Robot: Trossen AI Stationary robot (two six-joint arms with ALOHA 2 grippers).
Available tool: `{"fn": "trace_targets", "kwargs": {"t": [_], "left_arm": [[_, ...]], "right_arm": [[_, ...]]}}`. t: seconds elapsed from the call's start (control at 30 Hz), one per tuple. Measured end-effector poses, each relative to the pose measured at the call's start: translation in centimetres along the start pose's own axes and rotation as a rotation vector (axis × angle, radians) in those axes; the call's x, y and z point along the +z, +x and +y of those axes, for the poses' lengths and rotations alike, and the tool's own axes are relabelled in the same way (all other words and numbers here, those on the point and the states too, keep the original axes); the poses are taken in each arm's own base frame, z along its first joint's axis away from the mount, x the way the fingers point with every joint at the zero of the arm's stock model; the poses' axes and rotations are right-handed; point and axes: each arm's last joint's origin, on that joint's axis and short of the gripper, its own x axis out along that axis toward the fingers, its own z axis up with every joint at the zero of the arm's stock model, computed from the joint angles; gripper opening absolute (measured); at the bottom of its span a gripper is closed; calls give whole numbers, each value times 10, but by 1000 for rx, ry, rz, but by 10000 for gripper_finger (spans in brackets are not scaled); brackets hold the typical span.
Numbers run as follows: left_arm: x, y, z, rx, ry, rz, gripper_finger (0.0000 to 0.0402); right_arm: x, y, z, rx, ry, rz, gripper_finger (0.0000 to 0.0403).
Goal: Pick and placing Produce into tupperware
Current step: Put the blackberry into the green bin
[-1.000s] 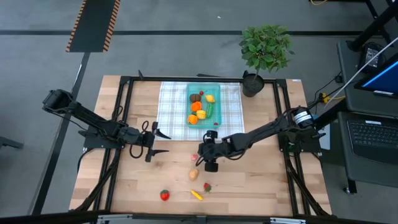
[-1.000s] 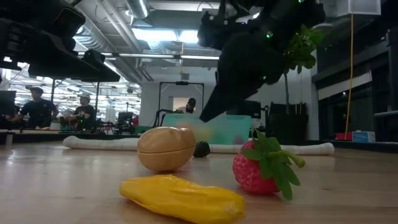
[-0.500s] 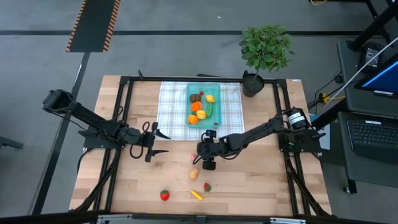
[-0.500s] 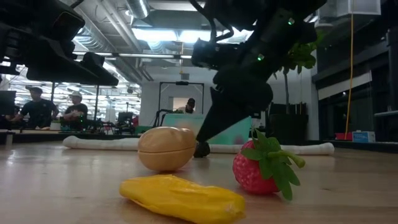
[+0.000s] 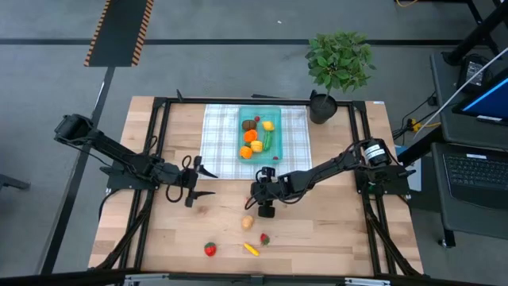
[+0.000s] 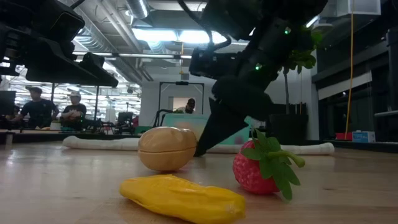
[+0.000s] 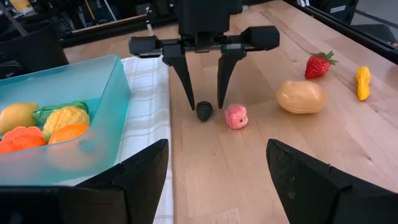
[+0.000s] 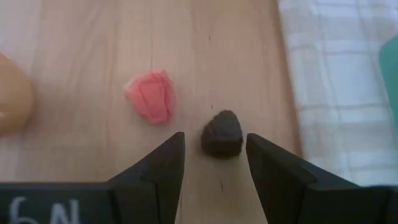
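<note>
Right claw (image 7: 204,107) is lowered to the wooden surface (image 5: 175,230), fingers apart, straddling a small dark lumpy produce piece (image 8: 222,133); neither finger is seen touching it. The high view shows only the arm mass over this spot; the piece itself is hidden there and is confirmed by the two wrist views alone. A pink crumpled-looking piece (image 8: 150,96) lies just beside it, toward the potato.

Left claw (image 5: 198,182) waits at 9 o'clock of the right claw, fingers spread, holding nothing.

The teal tupperware (image 5: 243,115) sits on the checked cloth (image 5: 218,131) at 12 o'clock of the surface. It holds orange, yellow, green and dark pieces; the left wrist view shows its translucent wall and rounded corner, with the contents cut off at the frame edge.

Loose toward 6 o'clock: smooth tan potato (image 6: 166,148), leafy-topped strawberry (image 6: 260,168), elongated yellow piece (image 6: 183,197). A second strawberry (image 5: 209,249) appears in the high view only. In the low view's background the tupperware is partly hidden behind the potato and right claw.
</note>
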Motion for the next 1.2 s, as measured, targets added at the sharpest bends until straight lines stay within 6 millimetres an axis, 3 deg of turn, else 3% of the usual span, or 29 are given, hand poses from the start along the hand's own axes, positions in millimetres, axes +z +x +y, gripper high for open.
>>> {"fn": "trace_targets", "kwargs": {"t": [0.73,1.03,1.2], "left_arm": [[0,0,0,0,10,4,264],[0,0,0,0,11,4,264],[0,0,0,0,11,4,264]], "right_arm": [[1,9,-12,36,34,7,172],[1,9,-12,42,36,8,98],[1,8,-11,61,42,10,94]]}}
